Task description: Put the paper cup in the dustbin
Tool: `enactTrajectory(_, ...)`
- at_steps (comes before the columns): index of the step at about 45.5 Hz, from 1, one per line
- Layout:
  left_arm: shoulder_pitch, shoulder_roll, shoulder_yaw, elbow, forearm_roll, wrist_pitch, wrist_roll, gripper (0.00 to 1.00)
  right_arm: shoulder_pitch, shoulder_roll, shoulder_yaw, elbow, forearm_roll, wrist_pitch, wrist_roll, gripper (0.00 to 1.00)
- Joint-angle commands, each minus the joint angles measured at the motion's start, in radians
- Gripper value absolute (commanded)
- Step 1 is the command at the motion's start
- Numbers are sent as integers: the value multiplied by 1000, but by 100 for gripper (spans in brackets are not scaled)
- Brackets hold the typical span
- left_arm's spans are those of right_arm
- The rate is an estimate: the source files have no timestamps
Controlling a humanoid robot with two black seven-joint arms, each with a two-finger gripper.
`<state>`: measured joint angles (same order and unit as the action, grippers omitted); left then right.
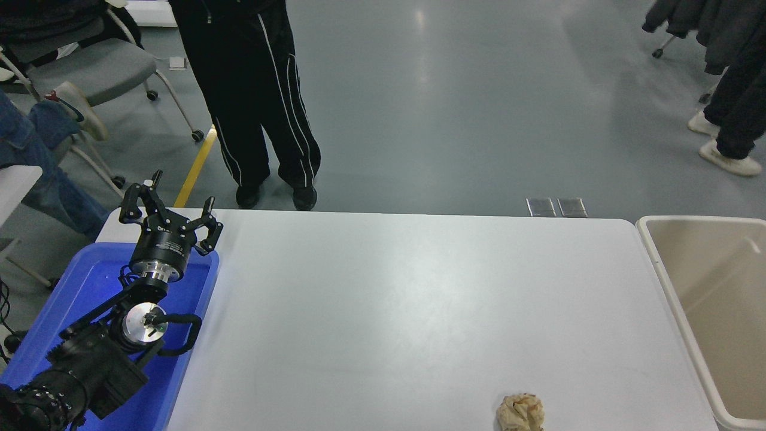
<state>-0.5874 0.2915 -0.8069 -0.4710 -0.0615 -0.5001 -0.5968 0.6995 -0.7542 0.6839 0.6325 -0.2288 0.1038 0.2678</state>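
Fingers [134,203] of the left gripper [169,216] are spread apart with nothing between them. That gripper sits at about 9 o'clock in the head view, on a black arm [90,359] that comes up from the 7 o'clock corner and hangs over a blue tray [96,278]. The tray lies along the left end of a white table [389,311], partly covered by the arm.

No right arm or right gripper shows anywhere in the view.

A crumpled tan paper ball [520,412] rests on the table at about 5 o'clock, close to the near edge and cut off slightly by the bottom of the picture. It lies well apart from the gripper and the tray.

At 3 to 4 o'clock stands the dustbin [658,251], a large beige bin with rounded corners and a thick rim, just beside the right end of the table. Only part of its inside can be seen, and that part is bare beige wall and floor. The paper cup cannot be seen on the table, in the tray, in the gripper, or in the visible part of the bin.

Beyond the far edge of the table, at about 11 o'clock, a person [257,96] in black trousers with white side stripes stands on the grey floor. A grey wheeled chair [90,69] is at 10 o'clock, and another person's dark legs and pale shoes [727,161] show at 2 o'clock.
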Motion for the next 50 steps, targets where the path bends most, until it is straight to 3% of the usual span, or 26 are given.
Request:
enactTrajectory(1,0,0,0,0,0,0,0,100,-118,111,284,138,-9,-18,2,100)
enactTrajectory(12,0,0,0,0,0,0,0,100,-192,268,401,136,-21,-32,22,100)
enactTrajectory(25,0,0,0,0,0,0,0,100,-229,383,482,136,-53,-24,132,100)
enactTrajectory(32,0,0,0,0,0,0,0,100,-222,391,468,127,-53,-19,192,100)
enactTrajectory(50,0,1,0,0,0,0,0,100,-216,392,335,105,-35,-10,194,100)
